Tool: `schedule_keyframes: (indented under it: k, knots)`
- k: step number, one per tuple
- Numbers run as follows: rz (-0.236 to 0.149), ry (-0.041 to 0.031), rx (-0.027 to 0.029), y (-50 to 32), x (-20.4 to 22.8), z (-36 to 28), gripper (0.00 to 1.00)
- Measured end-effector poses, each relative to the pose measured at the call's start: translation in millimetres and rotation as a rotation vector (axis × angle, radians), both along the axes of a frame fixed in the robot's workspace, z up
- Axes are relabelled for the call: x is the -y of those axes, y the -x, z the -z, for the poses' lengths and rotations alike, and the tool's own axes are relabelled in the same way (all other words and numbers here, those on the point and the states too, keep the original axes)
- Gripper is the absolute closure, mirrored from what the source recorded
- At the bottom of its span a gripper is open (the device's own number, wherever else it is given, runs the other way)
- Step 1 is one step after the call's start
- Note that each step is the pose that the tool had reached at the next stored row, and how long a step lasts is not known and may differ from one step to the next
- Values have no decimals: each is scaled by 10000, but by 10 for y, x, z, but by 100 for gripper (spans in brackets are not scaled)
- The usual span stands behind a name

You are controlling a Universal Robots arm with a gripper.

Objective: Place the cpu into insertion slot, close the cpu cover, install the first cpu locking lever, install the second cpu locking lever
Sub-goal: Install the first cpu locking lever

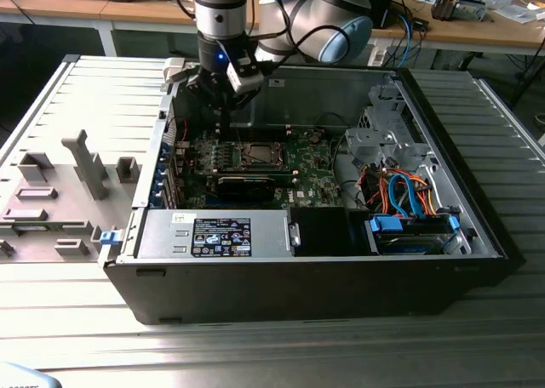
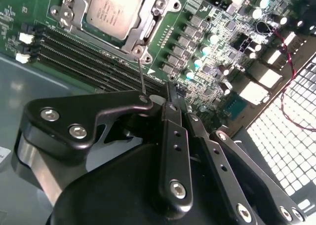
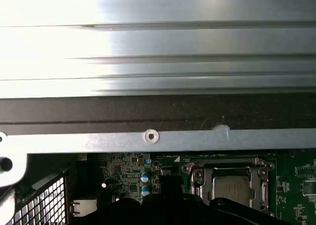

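The cpu [image 2: 112, 10] lies flat in the insertion slot [image 2: 60, 11] on the green motherboard, and the silvery cpu cover [image 2: 144, 30] is down around it. A thin locking lever [image 2: 141, 72] rises from the socket's corner and ends at my gripper's tips. My gripper [image 2: 158, 99] looks shut; I cannot tell whether it grips the rod or just touches it. In the exterior view the gripper [image 1: 223, 107] hangs inside the case, just behind the cpu [image 1: 258, 154]. The first wrist view has the cpu [image 3: 232, 188] under its cover [image 3: 197, 178].
A long black expansion card [image 1: 247, 182] lies in front of the socket and dark memory slots [image 2: 84, 57] run beside it. The power supply [image 1: 213, 235] and a drive cage with blue and orange cables [image 1: 409, 201] fill the case's front. A case wall [image 3: 158, 136] stands close.
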State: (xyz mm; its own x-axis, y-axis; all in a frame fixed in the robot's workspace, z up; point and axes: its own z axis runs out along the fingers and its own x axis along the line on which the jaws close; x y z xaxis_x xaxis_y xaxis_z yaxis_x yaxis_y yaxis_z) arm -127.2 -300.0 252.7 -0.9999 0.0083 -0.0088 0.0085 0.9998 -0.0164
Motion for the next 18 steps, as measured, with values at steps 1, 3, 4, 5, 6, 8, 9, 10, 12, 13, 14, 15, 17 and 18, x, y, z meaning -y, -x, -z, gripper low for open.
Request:
schedule_keyframes:
  k: [1, 3, 4, 5, 6, 8, 9, 10, 12, 13, 14, 15, 17, 18]
  knots:
    - [-158, -31, 2, -1, -3, 1, 89]
    - [-244, -98, 1, -10, -4, 0, 89]
    - [-245, -120, 2, -17, -5, 0, 89]
    - [-244, -155, -2, -32, -4, 0, 89]
    - [-243, -176, -5, -45, -4, 0, 89]
    - [-244, -203, -12, -73, -4, 0, 89]
    - [-244, -213, -14, -82, -4, -1, 89]
    - [-244, -222, -15, -93, -4, 0, 89]
    - [-244, -237, -21, -121, -4, 0, 89]
    - [-244, -243, -23, -128, -4, -1, 89]
    - [-243, -248, -22, -136, -4, 0, 89]
    - [-244, -253, -24, -148, -4, 0, 89]
    - [-244, -255, -26, -160, -4, 0, 89]
    - [-244, -256, -28, -165, -4, 0, 89]
